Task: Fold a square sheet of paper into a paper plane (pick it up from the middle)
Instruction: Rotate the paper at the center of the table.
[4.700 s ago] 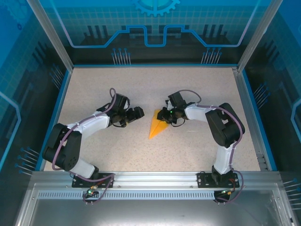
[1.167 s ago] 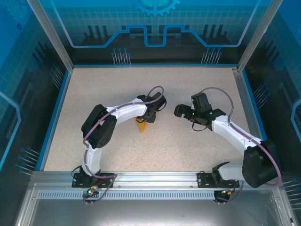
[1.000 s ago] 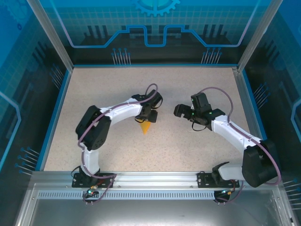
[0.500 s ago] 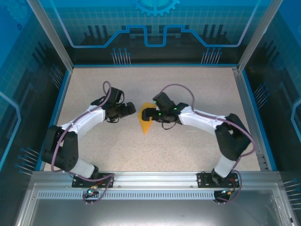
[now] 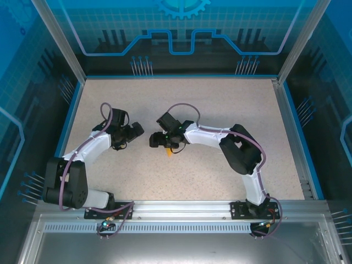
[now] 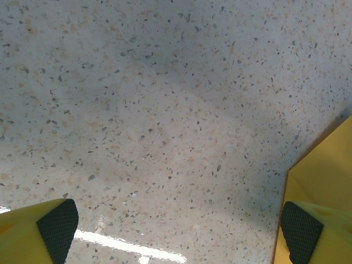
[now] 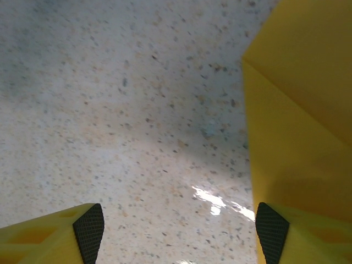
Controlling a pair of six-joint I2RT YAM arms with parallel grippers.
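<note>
The orange-yellow sheet of paper, folded into a pointed shape, lies on the table near the middle, and my right gripper covers most of it. A creased fold of the paper runs along the right wrist view, beside and behind the right finger. My right gripper is open with only bare table between its pads. My left gripper is wide open just to the left of it, holding nothing. An edge of the paper shows at the right of the left wrist view.
The speckled table is ringed by a low blue border and transparent walls. The two grippers face each other a short gap apart, left of centre. An aluminium rail with the arm bases runs along the near edge.
My left gripper opened a little wider and drew back to the left. My right arm swung left over the paper, and its jaws have opened wider.
</note>
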